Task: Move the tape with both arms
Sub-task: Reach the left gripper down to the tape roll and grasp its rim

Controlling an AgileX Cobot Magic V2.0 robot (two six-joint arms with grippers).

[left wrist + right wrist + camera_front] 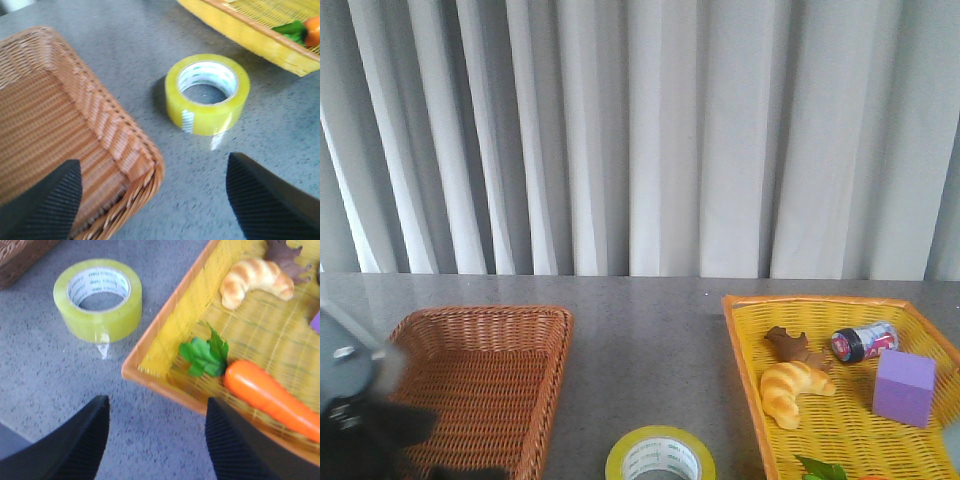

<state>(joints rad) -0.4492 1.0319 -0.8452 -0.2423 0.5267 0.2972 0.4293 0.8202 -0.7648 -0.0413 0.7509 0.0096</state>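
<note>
The tape (660,455), a wide translucent yellow roll with a white printed core, lies flat on the grey table at the front edge of the front view, between the two baskets. It shows in the left wrist view (207,95) and the right wrist view (97,300). My left gripper (152,167) is open and empty, above the brown basket's corner, short of the tape. My right gripper (157,405) is open and empty, above the table beside the yellow basket's corner, short of the tape. Part of the left arm (355,405) shows blurred at the front left.
A brown wicker basket (480,385) stands at the left. A yellow basket (840,400) at the right holds a croissant (792,390), a purple block (905,387), a black-and-red cylinder (862,341), a brown piece (792,346) and a carrot (270,395). Curtains hang behind.
</note>
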